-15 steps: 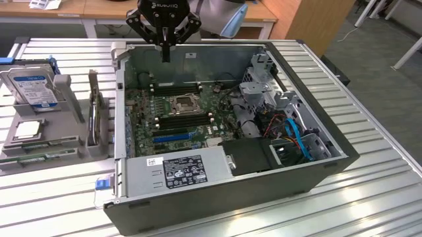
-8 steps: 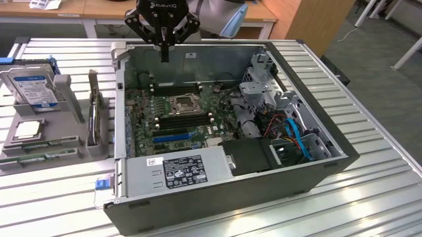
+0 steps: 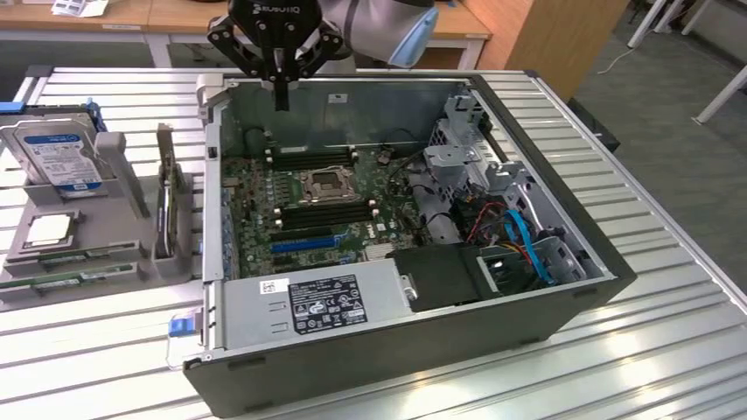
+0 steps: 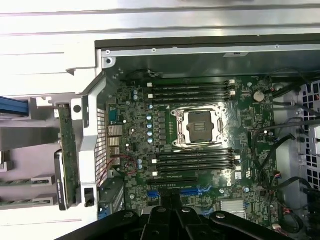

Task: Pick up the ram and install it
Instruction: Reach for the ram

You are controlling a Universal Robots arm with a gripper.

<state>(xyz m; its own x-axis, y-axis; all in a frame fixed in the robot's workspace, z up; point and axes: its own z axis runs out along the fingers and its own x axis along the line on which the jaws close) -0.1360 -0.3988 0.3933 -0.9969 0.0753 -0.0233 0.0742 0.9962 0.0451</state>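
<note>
We find the black gripper point(image 3: 280, 103), fingers together and empty, above the open grey computer case point(image 3: 386, 359), the thin green ram point(image 3: 70, 280) racked at the exterior view's left on the slatted metal table point(image 3: 653, 350), wooden desks point(image 3: 175, 13) beyond; the wrist view adds black memory slots point(image 4: 192, 90).

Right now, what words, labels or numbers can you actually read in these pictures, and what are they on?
"ROBOTIQ": on the black body of the claw.
On the power supply label: print too small to read.
On the hard drive label: too small to read.
On the motherboard: markings too small to read.
</note>
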